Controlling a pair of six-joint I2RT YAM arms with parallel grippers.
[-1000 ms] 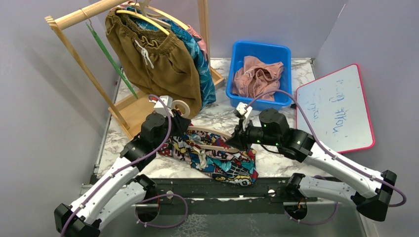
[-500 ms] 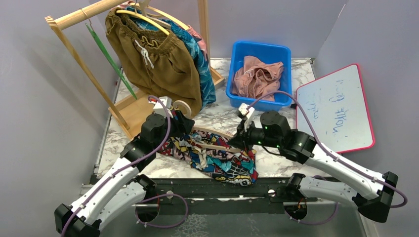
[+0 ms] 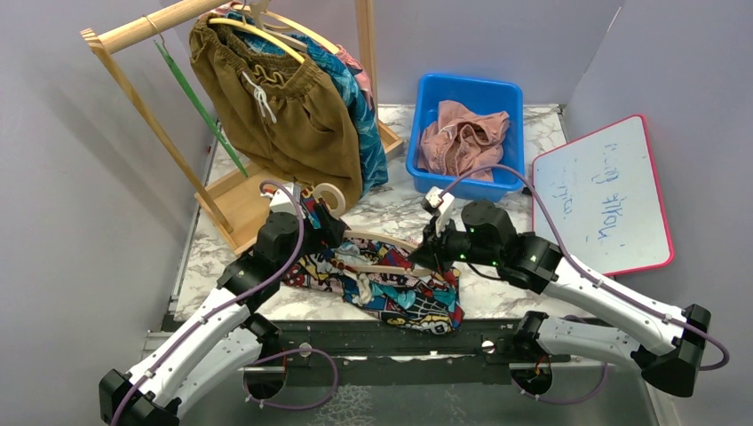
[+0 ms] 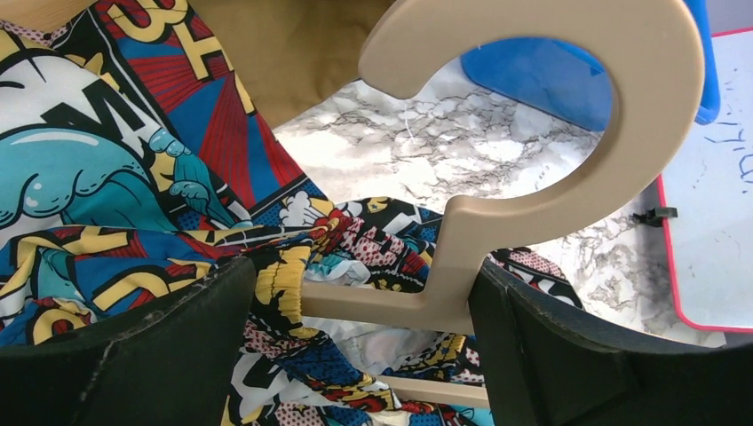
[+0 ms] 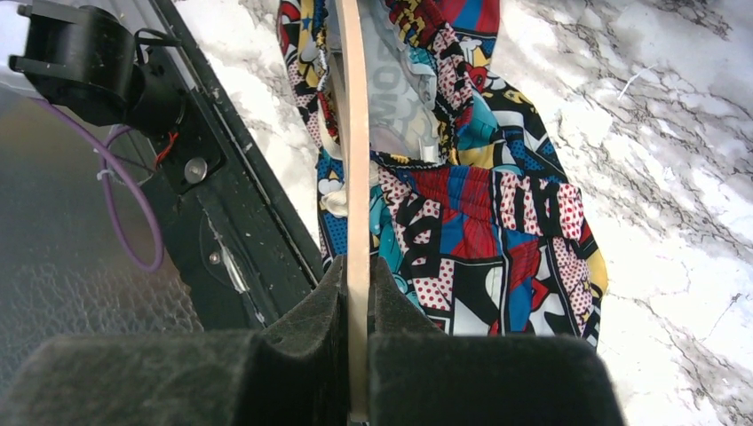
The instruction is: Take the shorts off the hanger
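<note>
The right fingers (image 5: 293,355), dark and foam-like, are clamped on the thin edge of the hanger (image 5: 357,133), with one of its arms running straight out between them. The left fingers (image 4: 133,355) stand apart, the hanger's neck and a fold of gathered waistband filling the gap. Whether they pinch it or merely bracket it I cannot tell. The comic-print shorts (image 5: 479,213) hang crumpled over the tabletop (image 5: 675,133) near its front edge, threaded on the hanger, so the step is not yet done. To do it well, the right side should probably serve as a steady anchor. The left should take cloth only, not wood, and draw the elastic along the arm toward its free tip, since catching the neck too would drag everything. The hanger is flat, rigid and smooth, pale beige, its hook (image 4: 639,106) a broad C. The shorts are limp and thin, puckered at the elastic, and likely to stretch before sliding. The marbled tabletop looks slick.
</note>
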